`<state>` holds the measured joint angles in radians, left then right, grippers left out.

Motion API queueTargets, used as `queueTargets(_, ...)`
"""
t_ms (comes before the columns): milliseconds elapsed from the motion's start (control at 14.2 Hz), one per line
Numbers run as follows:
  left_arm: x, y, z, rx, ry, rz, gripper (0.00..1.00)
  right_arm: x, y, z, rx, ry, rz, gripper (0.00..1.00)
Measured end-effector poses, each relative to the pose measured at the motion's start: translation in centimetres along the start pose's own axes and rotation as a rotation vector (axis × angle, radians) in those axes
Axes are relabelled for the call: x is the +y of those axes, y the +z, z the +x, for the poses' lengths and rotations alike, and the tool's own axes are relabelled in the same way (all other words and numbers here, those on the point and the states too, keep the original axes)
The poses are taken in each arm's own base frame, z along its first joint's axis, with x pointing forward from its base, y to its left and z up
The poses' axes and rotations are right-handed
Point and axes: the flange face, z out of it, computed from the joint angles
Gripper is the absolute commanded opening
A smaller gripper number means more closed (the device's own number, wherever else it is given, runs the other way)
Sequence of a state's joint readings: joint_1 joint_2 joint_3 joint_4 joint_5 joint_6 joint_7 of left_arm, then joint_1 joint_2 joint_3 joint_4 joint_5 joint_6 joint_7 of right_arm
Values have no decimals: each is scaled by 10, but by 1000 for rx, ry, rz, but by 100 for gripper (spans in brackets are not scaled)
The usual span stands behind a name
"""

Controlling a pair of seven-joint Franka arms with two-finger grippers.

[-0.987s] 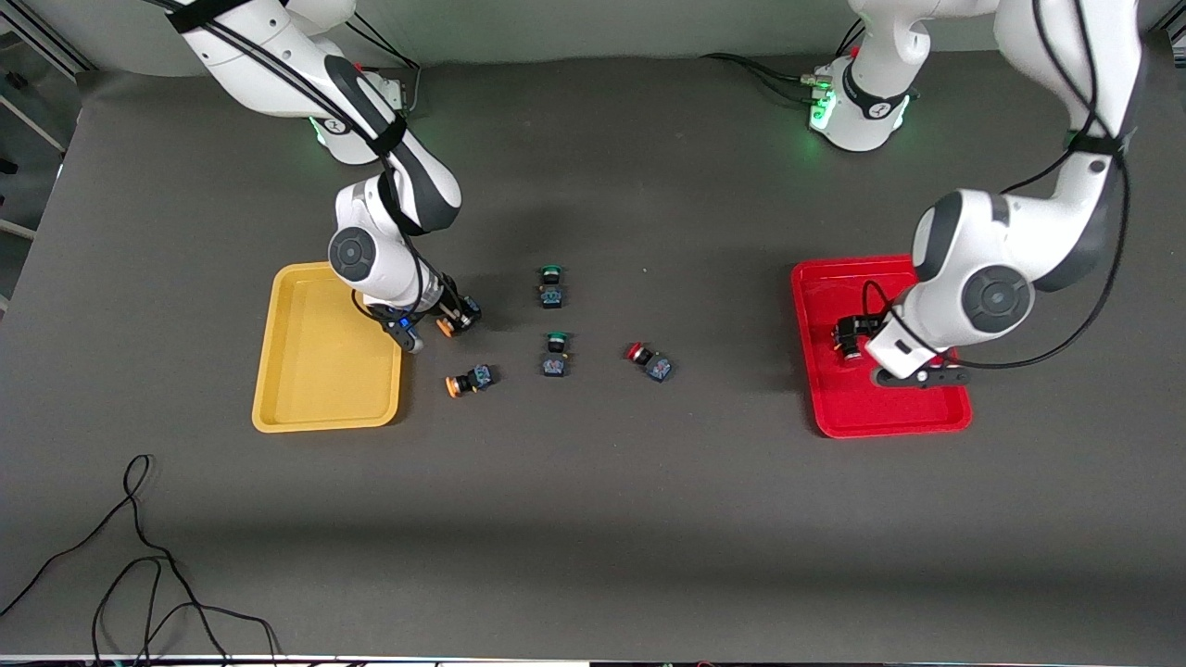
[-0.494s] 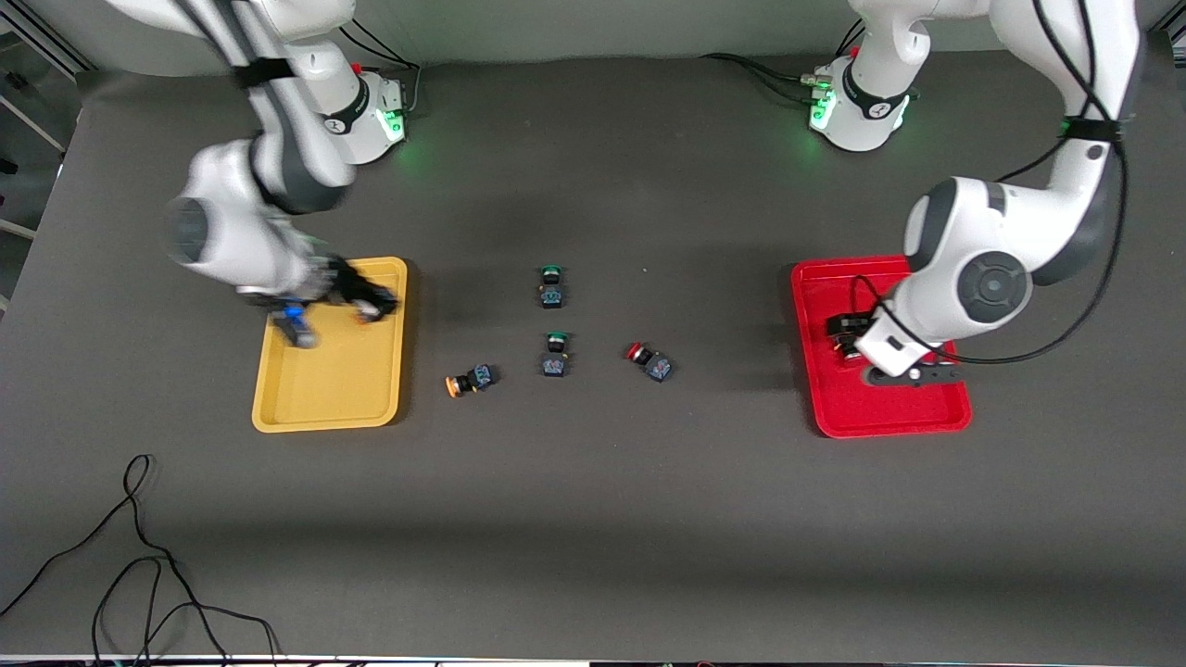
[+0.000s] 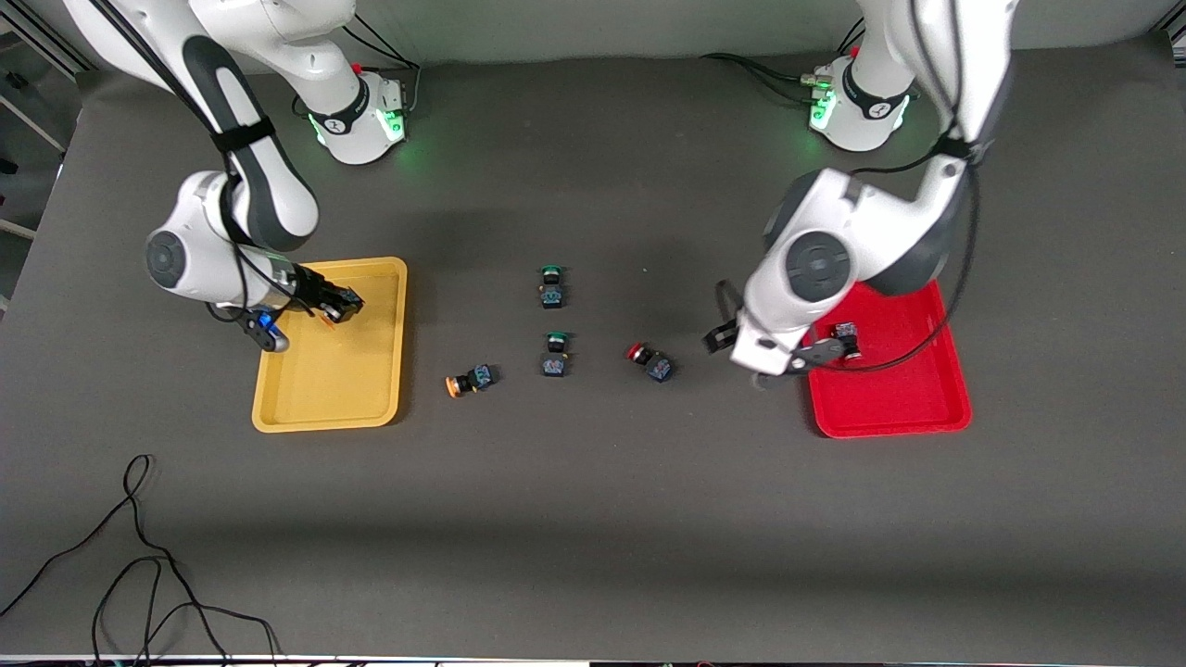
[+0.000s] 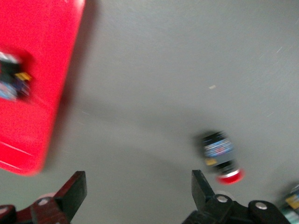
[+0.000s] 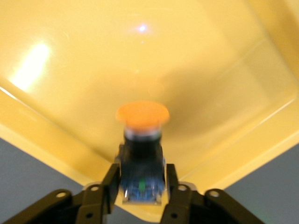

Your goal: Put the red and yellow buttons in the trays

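**Right tool carries a yellow button over the yellow tray; left tool spread beside the red tray**

Front view: the right arm bends down from its base, its right tool [image 3: 326, 304] over the yellow tray [image 3: 371, 408] and pinching an orange-capped button [image 3: 335, 306]. The left arm folds low, its left tool [image 3: 778, 357] over the worktop [image 3: 593, 519] just beside the red tray [image 3: 889, 412], where one button [image 3: 845, 332] lies. A red-capped button [image 3: 650, 361] and a second orange-capped button [image 3: 470, 379] rest on the worktop between the trays (two green-capped switches [image 3: 552, 320] sit there too).

Left wrist view: the tool's fingers [image 4: 72, 196] stand wide apart, gripping nothing, over grey worktop with the red-capped button [image 4: 220, 156] close by.

Right wrist view: the fingers [image 5: 108, 184] clamp the button's body [image 5: 141, 158], orange cap pointing at the tray floor.
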<state>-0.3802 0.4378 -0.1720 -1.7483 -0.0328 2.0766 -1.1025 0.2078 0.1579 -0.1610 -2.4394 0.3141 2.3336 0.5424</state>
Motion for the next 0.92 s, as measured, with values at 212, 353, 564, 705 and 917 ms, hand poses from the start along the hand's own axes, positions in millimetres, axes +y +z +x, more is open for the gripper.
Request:
queueTargets(212, 48, 34, -11, 0, -260, -56, 100, -14, -25, 1, 33, -24, 38, 100)
queueTargets(353, 64, 63, -21, -4, -365, -81, 100, -45, -68, -6, 49, -60, 77, 100)
queueTargets(564, 77, 103, -39, -12, -402, -82, 100, -127, -116, -33, 91, -32, 144, 100)
queueTargets(705, 79, 124, -47, -17, -399, -64, 100, -190, -93, -57, 80, 34, 164, 100)
queueTargets(917, 80, 146, -58, -23, -387, -33, 62, -232, -3, -56, 59, 126, 162, 100)
